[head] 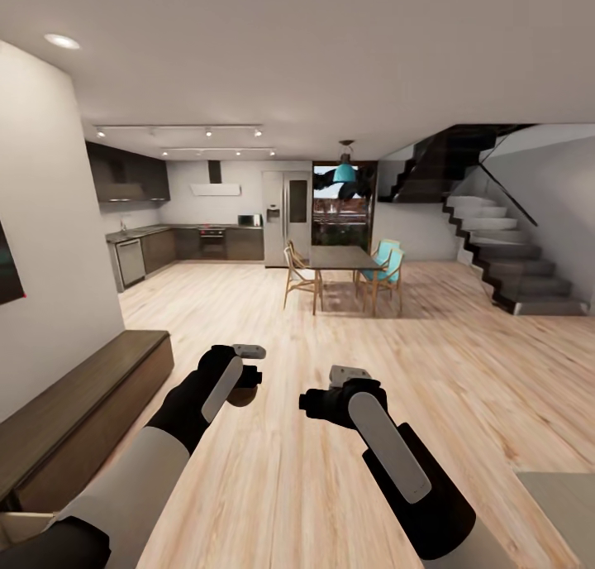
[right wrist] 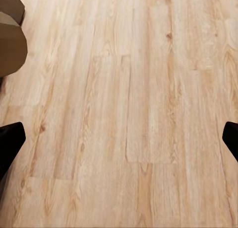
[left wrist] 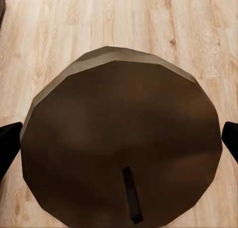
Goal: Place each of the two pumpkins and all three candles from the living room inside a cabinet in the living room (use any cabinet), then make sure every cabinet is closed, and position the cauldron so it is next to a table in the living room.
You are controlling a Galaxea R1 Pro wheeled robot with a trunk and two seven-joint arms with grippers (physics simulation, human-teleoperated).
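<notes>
Below, both grippers hover spread over the light wood floor (right wrist: 129, 114): left gripper (left wrist: 119, 138) holding a round dark-brown object (left wrist: 121, 138), right gripper (right wrist: 119, 138) holding nothing.

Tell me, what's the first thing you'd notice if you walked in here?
Probably the black staircase climbing the right-hand wall, and the wooden dining table with teal chairs under a teal hanging lamp in the middle of the room. Close up, the robot's two arms stretch over the light wood floor, and the left gripper holds a round dark-brown object.
</notes>
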